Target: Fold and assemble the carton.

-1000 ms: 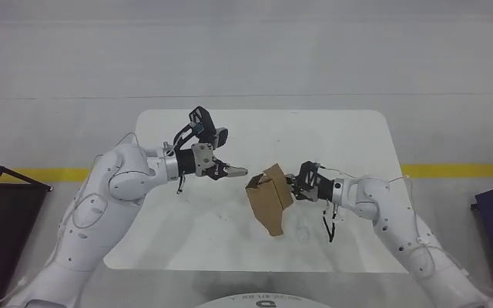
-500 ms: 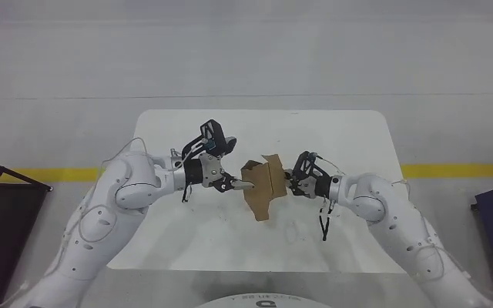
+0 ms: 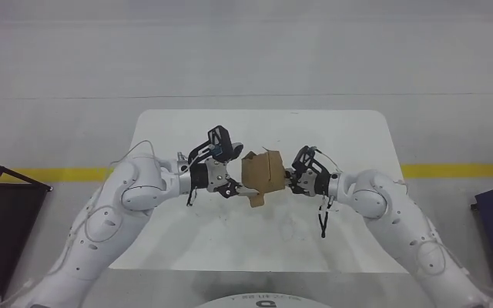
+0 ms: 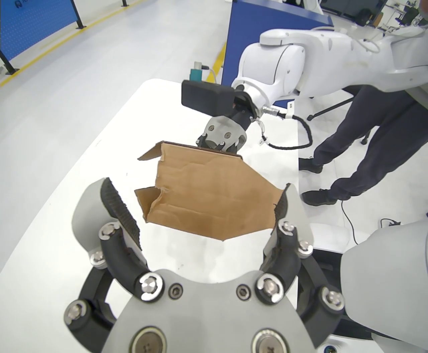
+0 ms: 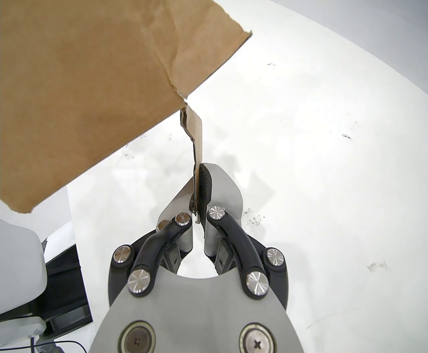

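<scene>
A brown cardboard carton [image 3: 260, 173] hangs above the middle of the white table [image 3: 339, 231], partly opened out, with loose flaps. My right gripper [image 5: 199, 182] is shut on a thin flap of the carton [image 5: 83, 77] and holds it from the right side [image 3: 291, 179]. My left gripper [image 4: 197, 200] is open and faces the carton [image 4: 207, 194] from the left; its two fingers straddle the carton's near end, and one fingertip [image 4: 282, 204] touches a corner. From above, the left gripper [image 3: 240, 185] sits at the carton's left edge.
In the left wrist view a person's legs [image 4: 361, 140] stand beside the table's far side, in front of a blue cabinet [image 4: 267, 30]. A cable [image 3: 323, 219] hangs from the right arm over the table. Bare table surface lies all around the carton.
The left gripper has moved right to the carton's left end. The right gripper has lifted and turned the carton from a downward slant to a more level pose.
</scene>
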`<state>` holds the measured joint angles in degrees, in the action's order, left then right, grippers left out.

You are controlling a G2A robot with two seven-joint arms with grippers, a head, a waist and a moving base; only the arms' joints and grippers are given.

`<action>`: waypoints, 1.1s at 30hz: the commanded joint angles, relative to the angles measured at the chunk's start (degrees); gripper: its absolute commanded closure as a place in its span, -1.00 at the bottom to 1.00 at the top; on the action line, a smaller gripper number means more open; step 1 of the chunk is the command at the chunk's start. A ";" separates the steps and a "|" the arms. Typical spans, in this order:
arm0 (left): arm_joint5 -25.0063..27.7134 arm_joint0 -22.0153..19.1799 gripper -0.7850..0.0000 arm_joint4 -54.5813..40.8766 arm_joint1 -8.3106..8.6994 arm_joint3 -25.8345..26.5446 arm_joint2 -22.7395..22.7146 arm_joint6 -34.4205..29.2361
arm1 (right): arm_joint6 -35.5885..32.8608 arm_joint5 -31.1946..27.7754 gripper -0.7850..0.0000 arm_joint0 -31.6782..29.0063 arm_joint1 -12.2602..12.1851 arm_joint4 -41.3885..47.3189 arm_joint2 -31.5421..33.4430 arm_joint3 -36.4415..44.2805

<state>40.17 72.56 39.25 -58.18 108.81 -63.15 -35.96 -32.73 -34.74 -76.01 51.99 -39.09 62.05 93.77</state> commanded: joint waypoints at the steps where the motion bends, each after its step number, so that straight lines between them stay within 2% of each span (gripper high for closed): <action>1: -0.08 -0.10 -1.00 0.23 -0.02 -0.25 0.31 0.21 | -0.01 0.13 1.00 0.08 0.08 0.13 -0.21 0.01; 11: -0.06 -0.95 -1.00 0.83 -0.13 -1.91 1.65 1.07 | 0.63 0.28 1.00 -0.06 0.14 -0.09 -0.27 0.03; 23: 1.08 -0.76 -1.00 -0.52 0.30 0.51 0.83 0.94 | -2.19 3.61 1.00 0.61 0.62 1.97 -1.20 0.10; 33: 1.43 -1.87 -1.00 -1.85 0.29 0.65 2.25 0.16 | -4.11 5.01 1.00 2.50 1.45 3.58 -3.54 -0.39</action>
<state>41.72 70.86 37.33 -57.85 109.54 -61.13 -35.87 -36.47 -29.85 -73.71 53.36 -36.05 58.74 93.79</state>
